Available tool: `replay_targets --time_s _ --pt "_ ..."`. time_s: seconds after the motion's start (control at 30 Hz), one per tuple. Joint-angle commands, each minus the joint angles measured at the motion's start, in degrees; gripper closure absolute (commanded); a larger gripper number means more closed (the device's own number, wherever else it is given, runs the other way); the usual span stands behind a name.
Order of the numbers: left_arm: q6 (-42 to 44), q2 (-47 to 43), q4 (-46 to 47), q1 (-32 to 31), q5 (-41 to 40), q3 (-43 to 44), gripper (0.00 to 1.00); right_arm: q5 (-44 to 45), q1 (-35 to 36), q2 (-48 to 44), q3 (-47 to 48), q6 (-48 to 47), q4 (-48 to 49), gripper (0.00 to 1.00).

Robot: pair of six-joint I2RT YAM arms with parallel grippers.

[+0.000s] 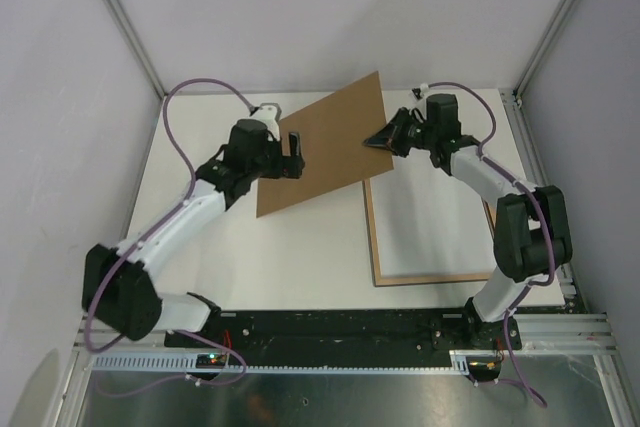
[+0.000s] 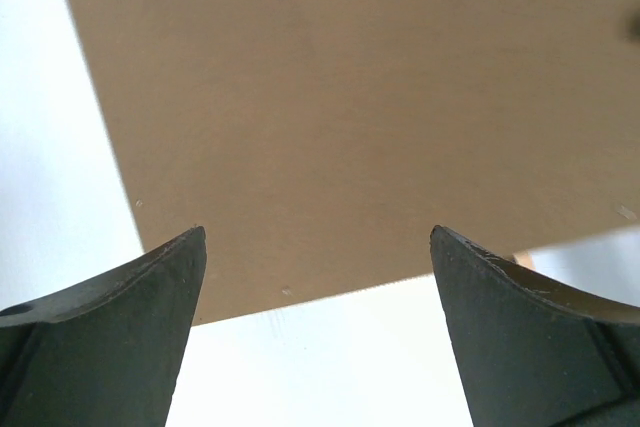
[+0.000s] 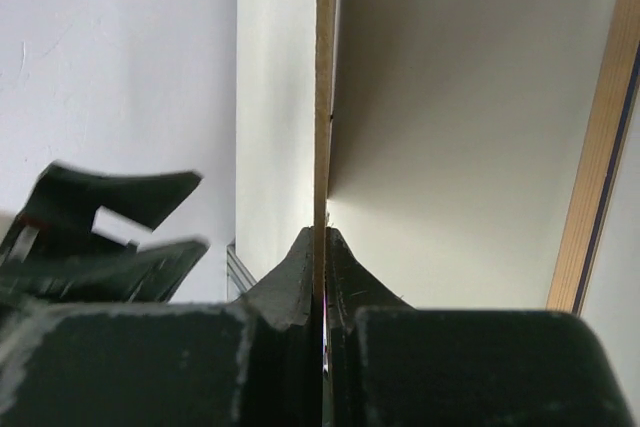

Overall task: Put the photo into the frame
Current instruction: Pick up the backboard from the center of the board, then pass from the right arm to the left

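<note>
The frame (image 1: 372,237) lies flat at the right of the table, light wood side up; its wood rail with a dark blue edge shows in the right wrist view (image 3: 592,147). A white surface (image 1: 430,227) fills its opening, and I cannot tell whether this is the photo's back. No printed picture shows in any view. My right gripper (image 1: 382,138) (image 3: 322,232) is shut on the right edge of a plain brown backing board (image 1: 325,142) (image 3: 325,67), holding it tilted above the table. My left gripper (image 1: 296,153) (image 2: 318,247) is open at the board's left edge (image 2: 350,97).
The white table (image 1: 290,257) is enclosed by pale walls with metal posts at the back corners (image 1: 130,37). A black rail (image 1: 350,327) runs along the near edge between the arm bases. Purple cables loop over both arms.
</note>
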Motion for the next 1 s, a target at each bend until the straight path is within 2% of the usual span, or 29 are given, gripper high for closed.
replay_targets --time_s 0.0,0.23,0.67,0.83,0.97 --pt "10.14 -7.63 0.79 -8.64 -5.94 0.15 0.03 0.98 -0.04 -4.82 4.69 0.56 -0.64 1.00" --pt "18.06 -10.53 0.87 -23.21 -15.59 -2.28 0.03 1.09 0.55 -6.24 8.28 0.70 -5.21 1.00" --pt "29.30 -4.67 8.44 -35.85 -33.46 -5.22 0.00 2.25 2.66 -7.34 13.66 2.31 -11.34 1.00" --pt "40.05 -0.35 21.60 -39.45 -47.22 -9.41 0.00 1.63 3.34 -6.39 17.06 3.20 -14.55 1.00" --pt "49.97 2.86 35.69 -39.97 -53.82 -12.69 0.00 1.68 3.65 -6.52 18.32 3.54 -16.47 1.00"
